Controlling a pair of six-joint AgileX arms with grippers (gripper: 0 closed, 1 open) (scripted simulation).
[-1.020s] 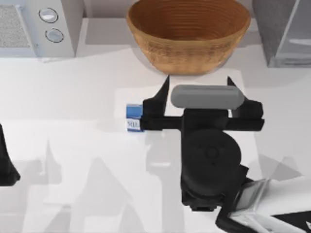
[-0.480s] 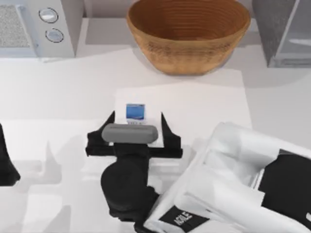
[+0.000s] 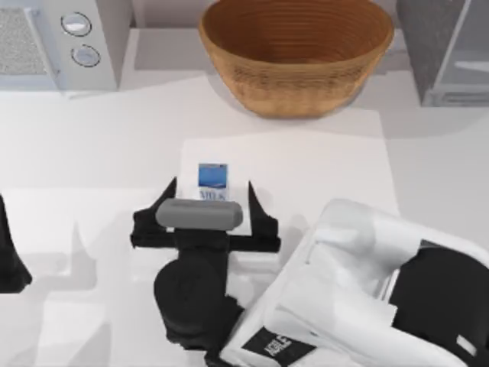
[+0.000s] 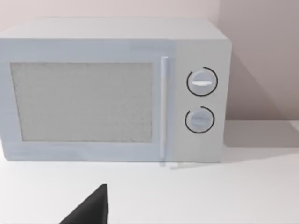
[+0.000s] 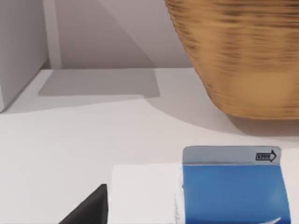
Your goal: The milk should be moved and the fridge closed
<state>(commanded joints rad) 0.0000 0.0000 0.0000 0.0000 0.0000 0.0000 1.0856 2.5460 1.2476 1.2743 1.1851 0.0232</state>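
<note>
our right gripper (image 3: 212, 200) spreads its black fingers wide on either side of the small blue and white milk carton (image 3: 212, 180), gripping nothing. the boxy carton stands on the smooth white table (image 3: 114, 145), before the round ribbed woven basket (image 3: 296, 53). the grey fridge (image 3: 443, 50) sits far right. our left arm (image 3: 11, 252) is parked at the left edge.

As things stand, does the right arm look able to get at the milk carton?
Probably yes. The right end effector hangs open just short of the milk carton, one finger on each side, and nothing lies between them. The woven basket stands well behind the carton.
</note>
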